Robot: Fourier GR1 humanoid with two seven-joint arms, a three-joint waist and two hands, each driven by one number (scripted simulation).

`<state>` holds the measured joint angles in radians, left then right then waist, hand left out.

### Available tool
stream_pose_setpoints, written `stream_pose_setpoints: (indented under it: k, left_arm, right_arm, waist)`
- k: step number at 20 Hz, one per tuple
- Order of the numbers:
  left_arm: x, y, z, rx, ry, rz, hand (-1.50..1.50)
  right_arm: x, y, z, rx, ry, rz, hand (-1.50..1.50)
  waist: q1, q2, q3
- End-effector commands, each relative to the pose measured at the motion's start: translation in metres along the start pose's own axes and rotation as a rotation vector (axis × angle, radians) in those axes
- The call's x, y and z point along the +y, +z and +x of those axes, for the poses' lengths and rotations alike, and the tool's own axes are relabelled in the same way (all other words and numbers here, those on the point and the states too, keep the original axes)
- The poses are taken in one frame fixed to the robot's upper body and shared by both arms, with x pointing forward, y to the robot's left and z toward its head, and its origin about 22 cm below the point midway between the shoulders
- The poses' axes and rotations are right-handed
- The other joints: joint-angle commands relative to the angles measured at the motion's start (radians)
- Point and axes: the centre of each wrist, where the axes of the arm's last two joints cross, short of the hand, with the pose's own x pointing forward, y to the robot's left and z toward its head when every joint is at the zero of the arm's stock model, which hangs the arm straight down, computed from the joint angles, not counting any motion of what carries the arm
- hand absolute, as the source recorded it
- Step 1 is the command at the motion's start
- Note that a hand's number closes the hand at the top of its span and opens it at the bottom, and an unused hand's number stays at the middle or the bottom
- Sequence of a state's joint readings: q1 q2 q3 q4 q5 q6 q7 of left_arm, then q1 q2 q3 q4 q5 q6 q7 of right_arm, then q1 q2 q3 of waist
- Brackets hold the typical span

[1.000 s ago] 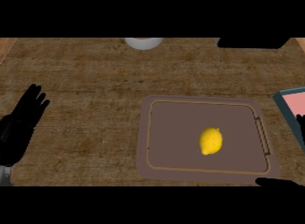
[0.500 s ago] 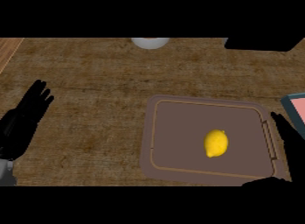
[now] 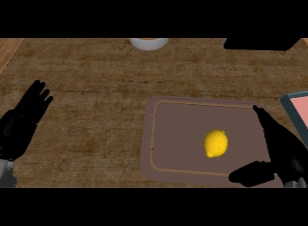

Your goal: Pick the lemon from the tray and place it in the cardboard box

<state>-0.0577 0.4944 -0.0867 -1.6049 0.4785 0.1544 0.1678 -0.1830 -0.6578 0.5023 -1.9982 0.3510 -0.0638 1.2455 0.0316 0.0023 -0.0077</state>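
A yellow lemon (image 3: 216, 143) lies right of the middle of the brown tray (image 3: 175, 132) in the head view. My right hand (image 3: 283, 152) is over the tray's right edge, just right of the lemon, open with straight fingers pointing up and the thumb stretched toward the tray's lower edge; it does not touch the lemon. My left hand (image 3: 19, 126) rests open at the left edge, fingers up. At the right edge shows part of a box (image 3: 306, 119) with a teal rim and a pink inside.
A white round object (image 3: 149, 43) stands at the counter's far edge, cut by the top band. A black object (image 3: 260, 43) sits at the far right. Wooden strips border the mat at the far left (image 3: 0, 57) and far right.
My right hand has risen from the lower right corner onto the tray's right side, closer to the lemon. The view has barely shifted.
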Motion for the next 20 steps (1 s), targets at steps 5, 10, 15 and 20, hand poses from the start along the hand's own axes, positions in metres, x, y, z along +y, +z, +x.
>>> stream_pose_setpoints:
  k: [5,10,15,20]
  left_arm:
    - [0.004,0.002,-0.002,-0.001,-0.014,0.032,0.0]
    - [0.009,0.011,-0.016,0.013,-0.004,0.032,0.0]
    - [0.007,0.011,-0.004,0.003,0.003,0.017,0.0]
    - [0.003,0.004,-0.002,-0.005,0.005,0.045,0.0]
  right_arm:
    - [0.022,-0.007,0.036,0.179,0.059,0.038,-1.5]
    - [-0.001,-0.005,0.04,0.16,0.057,-0.001,-1.5]
    - [0.023,-0.013,0.063,0.158,0.116,-0.015,-1.5]
    - [0.035,-0.022,0.072,0.193,0.122,0.012,-1.5]
  waist:
    - [-0.016,-0.004,0.003]
    - [-0.035,-0.009,0.003]
    - [-0.025,-0.008,0.004]
    - [-0.033,-0.006,0.005]
